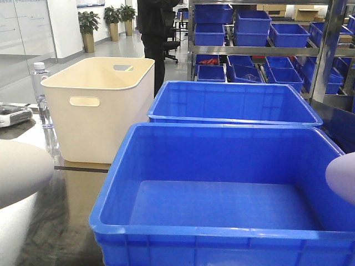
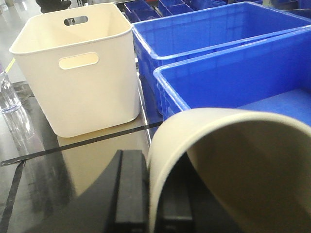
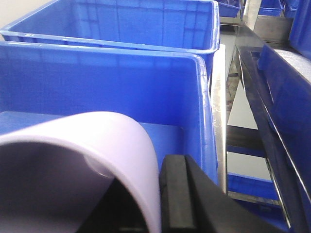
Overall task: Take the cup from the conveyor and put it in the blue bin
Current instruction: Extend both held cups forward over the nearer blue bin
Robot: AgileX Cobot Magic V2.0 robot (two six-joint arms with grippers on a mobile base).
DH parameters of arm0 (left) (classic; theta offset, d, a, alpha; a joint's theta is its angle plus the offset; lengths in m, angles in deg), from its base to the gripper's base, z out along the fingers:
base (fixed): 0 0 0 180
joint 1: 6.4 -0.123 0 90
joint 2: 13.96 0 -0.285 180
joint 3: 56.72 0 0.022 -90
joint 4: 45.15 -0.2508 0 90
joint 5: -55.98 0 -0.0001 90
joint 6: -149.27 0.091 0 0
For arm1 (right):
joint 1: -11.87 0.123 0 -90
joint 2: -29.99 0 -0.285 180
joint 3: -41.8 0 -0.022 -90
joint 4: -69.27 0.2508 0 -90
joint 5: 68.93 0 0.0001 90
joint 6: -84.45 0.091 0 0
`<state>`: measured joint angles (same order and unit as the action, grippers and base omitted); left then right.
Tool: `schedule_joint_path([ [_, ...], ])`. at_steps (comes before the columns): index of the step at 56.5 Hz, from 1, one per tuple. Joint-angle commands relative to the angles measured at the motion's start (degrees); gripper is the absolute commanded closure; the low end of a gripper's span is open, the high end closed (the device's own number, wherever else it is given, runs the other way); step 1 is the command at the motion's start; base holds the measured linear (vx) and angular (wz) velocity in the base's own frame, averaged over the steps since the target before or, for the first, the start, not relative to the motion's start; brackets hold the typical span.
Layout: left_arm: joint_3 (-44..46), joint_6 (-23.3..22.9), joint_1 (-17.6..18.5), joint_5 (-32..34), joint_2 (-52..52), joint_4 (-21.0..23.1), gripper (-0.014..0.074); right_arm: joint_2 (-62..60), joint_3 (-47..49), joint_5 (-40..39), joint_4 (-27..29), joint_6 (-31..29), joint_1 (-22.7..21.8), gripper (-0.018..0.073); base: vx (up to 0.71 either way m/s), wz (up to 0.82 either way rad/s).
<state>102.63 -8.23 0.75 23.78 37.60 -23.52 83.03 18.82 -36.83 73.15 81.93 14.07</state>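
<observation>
The near blue bin fills the front view, and nothing lies on the part of its floor that shows. A cream cup is in my left gripper, which is shut on its wall, one black finger outside and one inside. It hangs at the bin's left front corner and shows as the cream cup at the frame edge. My right gripper is shut on the wall of a lilac cup, over the blue bin near its right wall. The conveyor is out of view.
A second blue bin stands right behind the near one. A cream tub with handle slots sits to the left, with a water bottle beside it. Steel shelves with small blue bins and a standing person are behind.
</observation>
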Motion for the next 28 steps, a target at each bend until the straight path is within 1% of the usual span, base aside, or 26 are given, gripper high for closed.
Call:
schedule_joint_path([
  [1,1.5,0.0,0.4,4.6,-0.1,1.4,0.0603,-0.1,1.6,-5.2,-0.2,-0.4,-0.2,0.0568,0.02,-0.02],
  [28,1.5,0.0,0.4,4.6,-0.1,1.4,0.0603,-0.1,1.6,-5.4,-0.2,-0.4,-0.2,0.0568,0.00,0.00],
])
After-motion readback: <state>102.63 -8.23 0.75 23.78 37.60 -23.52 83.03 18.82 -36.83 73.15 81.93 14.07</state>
